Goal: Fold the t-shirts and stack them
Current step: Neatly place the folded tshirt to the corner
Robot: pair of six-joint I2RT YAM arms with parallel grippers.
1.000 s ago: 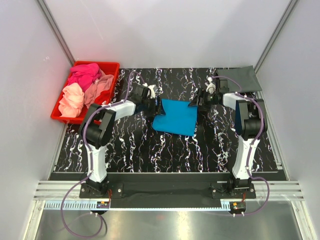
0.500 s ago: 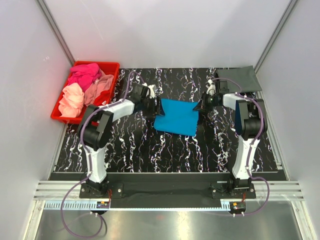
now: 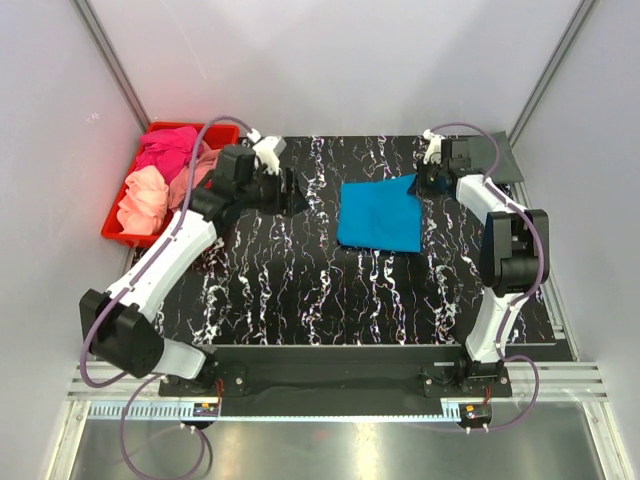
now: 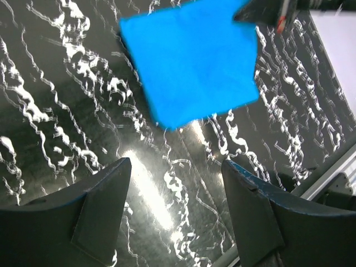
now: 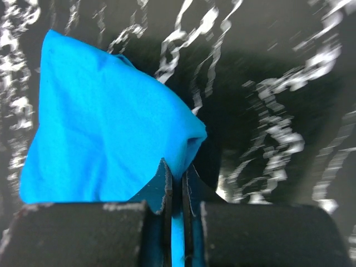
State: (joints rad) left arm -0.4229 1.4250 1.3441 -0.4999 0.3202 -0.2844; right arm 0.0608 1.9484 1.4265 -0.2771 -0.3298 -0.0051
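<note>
A folded bright blue t-shirt lies flat on the black marbled table, right of the middle. My right gripper is shut on its far right corner; in the right wrist view the blue cloth is pinched between the closed jaws of the right gripper. My left gripper stands open to the left of the shirt, apart from it, with nothing between its fingers. Seen from the left wrist, that gripper hovers over bare table with the blue shirt beyond it. A dark grey t-shirt lies at the back right corner.
A red bin at the back left holds a hot pink shirt, a salmon one and a peach one. White walls with metal posts close in the table on three sides.
My right gripper has shut on the blue shirt's corner and dragged the shirt to the right and back. My left arm has drawn away towards the back left, still open.
</note>
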